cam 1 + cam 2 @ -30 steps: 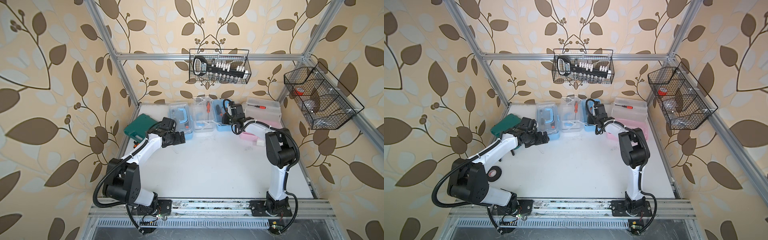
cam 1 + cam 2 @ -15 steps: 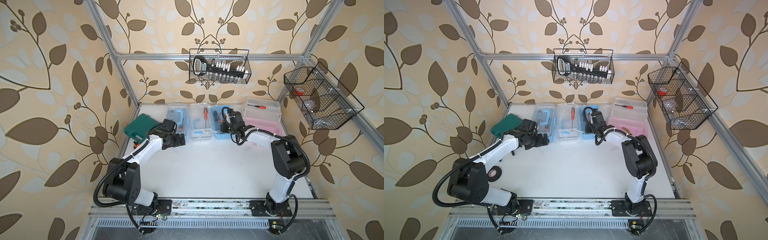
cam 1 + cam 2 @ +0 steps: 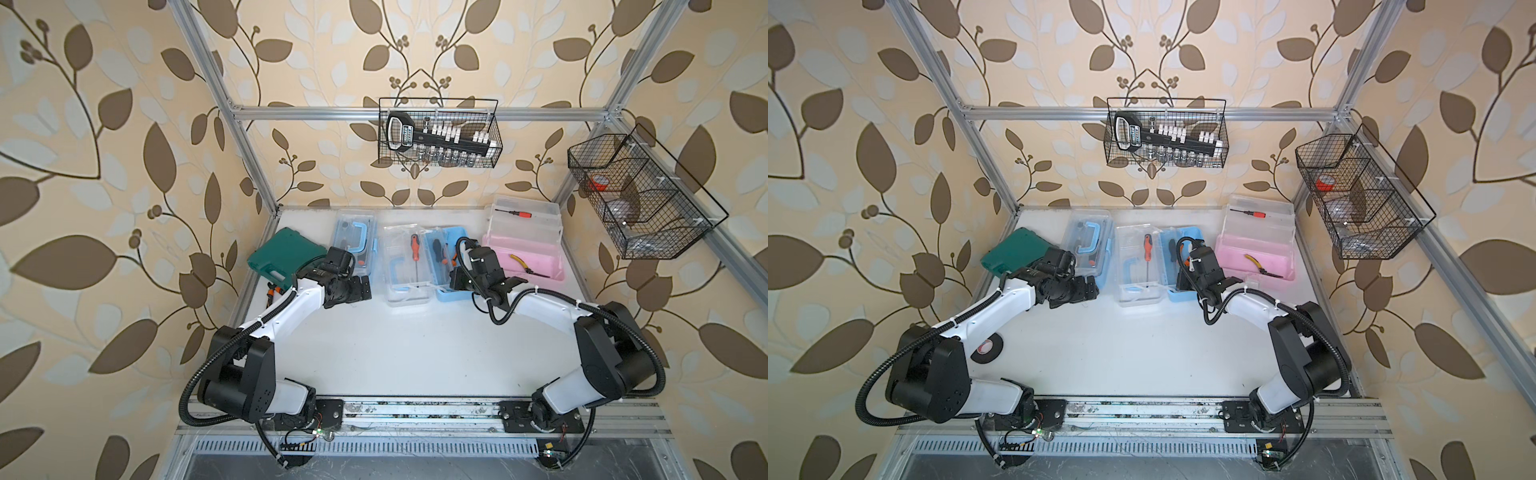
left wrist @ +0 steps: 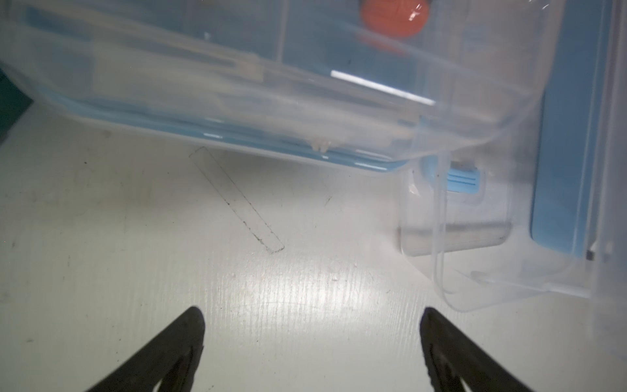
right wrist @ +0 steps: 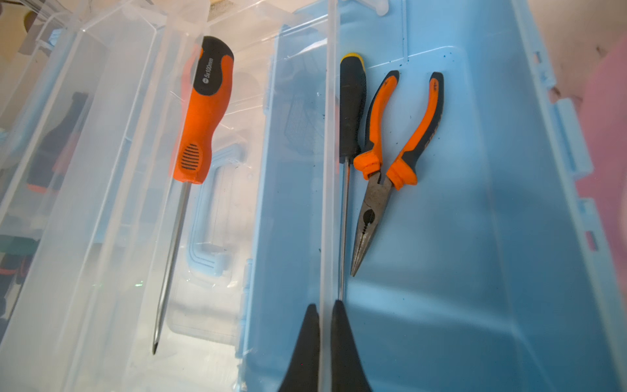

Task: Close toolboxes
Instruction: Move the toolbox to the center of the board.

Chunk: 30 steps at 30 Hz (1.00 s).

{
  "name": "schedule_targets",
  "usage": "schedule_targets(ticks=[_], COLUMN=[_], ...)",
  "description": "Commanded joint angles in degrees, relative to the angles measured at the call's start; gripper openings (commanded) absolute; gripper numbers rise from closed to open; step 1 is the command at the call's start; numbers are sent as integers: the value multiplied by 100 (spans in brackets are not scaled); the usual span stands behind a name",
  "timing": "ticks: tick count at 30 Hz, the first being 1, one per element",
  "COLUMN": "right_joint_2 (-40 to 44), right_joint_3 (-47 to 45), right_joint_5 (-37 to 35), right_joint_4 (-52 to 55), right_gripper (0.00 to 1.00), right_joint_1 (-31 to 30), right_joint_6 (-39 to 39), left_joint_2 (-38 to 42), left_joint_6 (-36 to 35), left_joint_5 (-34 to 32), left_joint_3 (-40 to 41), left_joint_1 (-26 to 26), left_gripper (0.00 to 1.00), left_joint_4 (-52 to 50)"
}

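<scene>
Robot lab cell, basically: leaf wallpaper (image 3: 104, 166) is hung on an aluminium frame (image 3: 316, 110), and two arms (image 3: 286, 307) are bolted to a front rail (image 3: 415, 409).

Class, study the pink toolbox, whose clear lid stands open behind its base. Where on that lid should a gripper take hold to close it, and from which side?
Probably the free top rim of the clear lid, approached from above. The lid stands behind the base of the pink toolbox, hinged along the far side, so that rim is exposed, farthest from the hinge, and thin enough to straddle.
</scene>
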<state>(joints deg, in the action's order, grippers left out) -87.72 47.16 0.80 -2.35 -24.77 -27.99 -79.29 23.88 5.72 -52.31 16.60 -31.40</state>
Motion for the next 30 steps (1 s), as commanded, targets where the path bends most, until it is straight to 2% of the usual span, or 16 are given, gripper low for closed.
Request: schedule_targets(ticks=[1, 11, 20, 23, 26, 30], right_joint_2=[259, 1284, 1449, 1489, 1823, 1904], right_joint_3=[-480, -1123, -1238, -1147, -748, -344], right_joint_5=[522, 556, 389, 240, -502, -710], right_joint_4=[722, 1025, 1197, 1336, 1829, 2004], right_gripper=[0, 0, 1, 10, 38, 55], right_joint_1=[-141, -507, -1221, -1298, -1346, -1346], right_joint_6=[-125, -485, -863, -867, -586, -322], left_joint_2=[122, 141, 277, 304, 353, 385], left_joint_6=[99, 202, 273, 281, 275, 240], left_joint_5=[-48, -249, -343, -375, -389, -405], left_joint_3=[46, 177, 162, 143, 66, -15], left_joint_1=[112, 529, 816, 845, 862, 880], left_gripper=[99, 99, 99, 99, 99, 99], left_joint_4=[72, 145, 178, 161, 143, 120])
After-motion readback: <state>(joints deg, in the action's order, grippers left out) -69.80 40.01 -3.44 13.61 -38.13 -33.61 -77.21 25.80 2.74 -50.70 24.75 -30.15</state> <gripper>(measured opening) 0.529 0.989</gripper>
